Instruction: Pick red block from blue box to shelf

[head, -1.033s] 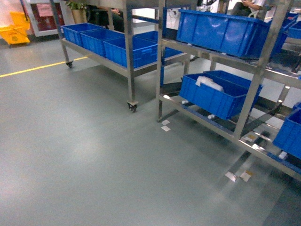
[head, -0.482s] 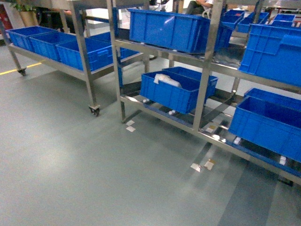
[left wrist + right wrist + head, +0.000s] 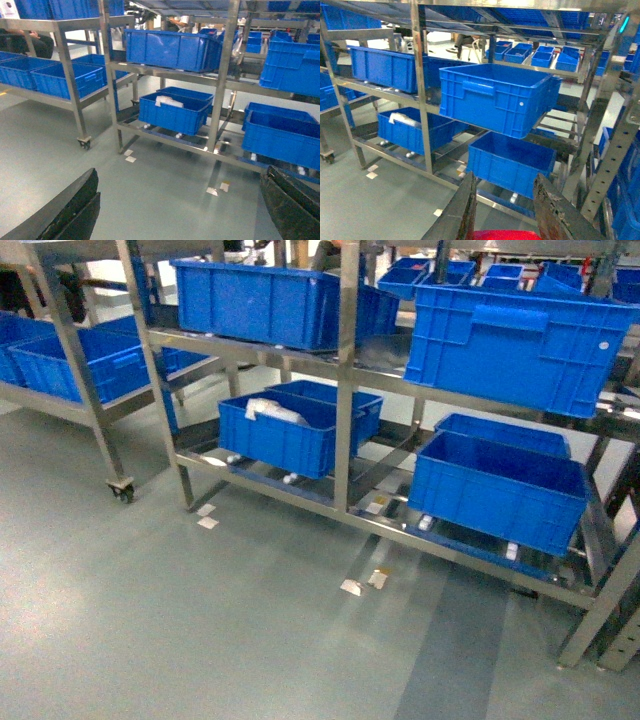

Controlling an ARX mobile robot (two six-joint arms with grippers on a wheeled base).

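The red block [image 3: 505, 235] shows as a glossy red patch at the bottom edge of the right wrist view, held between the two dark fingers of my right gripper [image 3: 505, 177], which is shut on it. The shelf [image 3: 420, 100] of shiny steel uprights stands ahead with dark blue ribbed crates on its tiers, and the same shelf [image 3: 345, 390] fills the head view. My left gripper [image 3: 180, 172] hangs open over bare floor, its fingers far apart, facing the shelf [image 3: 220, 85]. The blue box is out of view. Neither gripper appears in the head view.
Dark blue crates fill the rack: a large one [image 3: 515, 340] at upper right, one [image 3: 500, 490] below it, and one holding white material [image 3: 285, 430]. A second wheeled rack [image 3: 75, 370] stands to the left. Small paper tags [image 3: 365, 582] lie on the grey floor.
The head view has swung to the right along the shelf: the crates and uprights slid leftward in the picture, and the right-hand crates have come into view.
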